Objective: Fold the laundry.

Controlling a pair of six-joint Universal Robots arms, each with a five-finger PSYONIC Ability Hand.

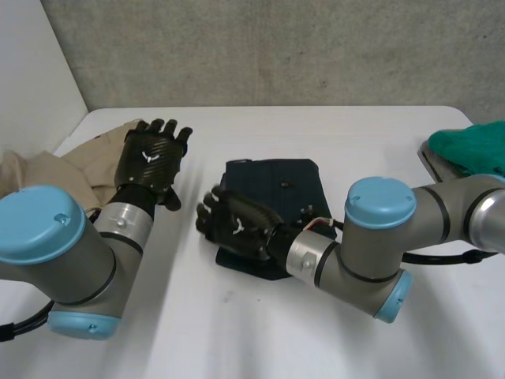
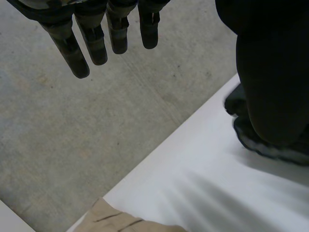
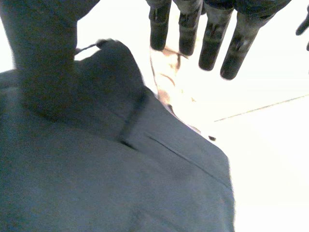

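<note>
Where the right arm (image 1: 379, 237) crossed the table (image 1: 237, 332), it covered the near edge of the dark folded garment (image 1: 272, 185), so that edge's outline could not be followed. The right hand (image 1: 237, 225) sat over the garment's near-left corner and hid it too. In the right wrist view the fingers (image 3: 210, 41) were straight and spread apart, reaching past the cloth's edge, and the thumb (image 3: 43, 63) hung over the dark fabric. Whether the thumb touched it could not be made out. A pale shape just beyond those fingertips was too washed out to identify.

The garment lay at the middle of the table as a rough rectangle. Its longer axis seemed to run away from the robot, and its far edge lay square across the table. Close up, a stitched seam and a short dark loop ran slantwise under the palm.

The left hand (image 1: 154, 158) was held up at the edge of a tan cloth (image 1: 75, 162), well apart from the dark garment. Its fingers (image 2: 72, 55) were straight, slightly parted and held nothing. The arm blocked part of the tan cloth. A green cloth (image 1: 473, 146) lay at the far right of the table, cut off by the edge of the head view.
</note>
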